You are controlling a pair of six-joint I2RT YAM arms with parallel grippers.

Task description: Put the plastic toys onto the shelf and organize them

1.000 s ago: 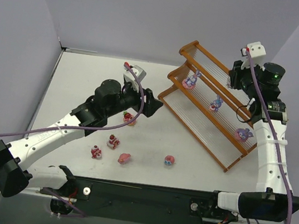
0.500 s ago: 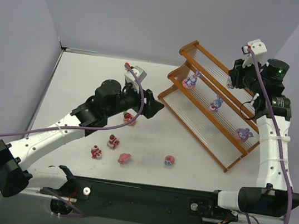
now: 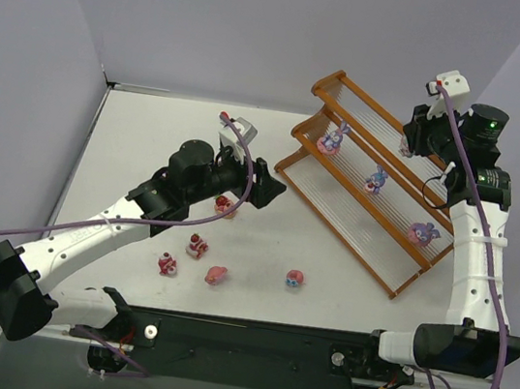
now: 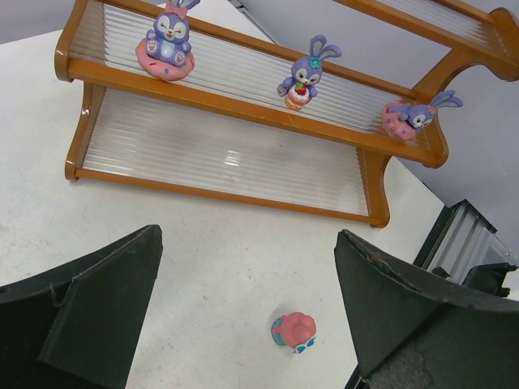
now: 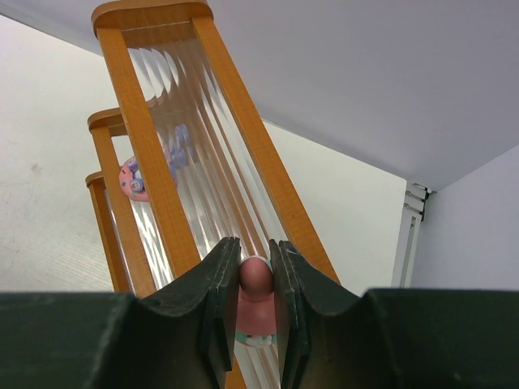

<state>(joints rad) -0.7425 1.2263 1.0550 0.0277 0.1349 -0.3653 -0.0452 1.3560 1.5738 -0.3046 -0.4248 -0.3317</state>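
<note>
A: Since a second ago: slight shift of the right tool rightward along the top tier of the shelf; slight creep of the left tool toward the shelf as well.

B: State of each?

A: Right tool clamped on a pink toy at the top tier; contact with the rods not discernible. Left tool spread wide, holding nothing, poised over the surface with a pink-and-blue toy lying ahead.

B: Remaining stock?

A: Three purple bunnies on the middle tier, the right-hand one apparently tipped on its side. Five loose toys on the surface, the pink-and-blue one included.

B: Risks from here?

A: Judged as follows. Release from too high: bounce on the thin rods, then a drop off the back or down a tier. Small base on ridged rods: likely topple, as with the tipped bunny. Opening close to the end post: possible snag on the frame. On the left side, a wide approach among the loose toys: chance of scattering neighbours.
</note>
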